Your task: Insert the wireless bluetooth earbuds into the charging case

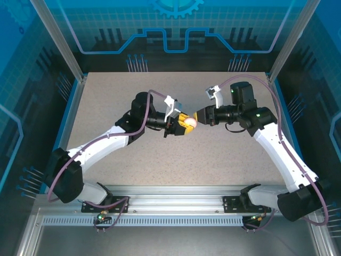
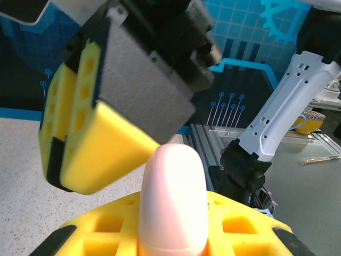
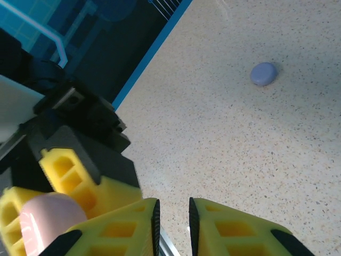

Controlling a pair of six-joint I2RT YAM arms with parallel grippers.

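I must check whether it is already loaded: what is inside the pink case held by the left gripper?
Nothing inside can be seen. The pink case presents its smooth outer shell, clamped in the left gripper. That shell covers the interior, so any earbuds there stay hidden.

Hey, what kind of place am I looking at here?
Probably a lab robot work cell: the left arm and right arm are bolted to an aluminium rail, with a speckled tabletop and blue printed panels walling it in.
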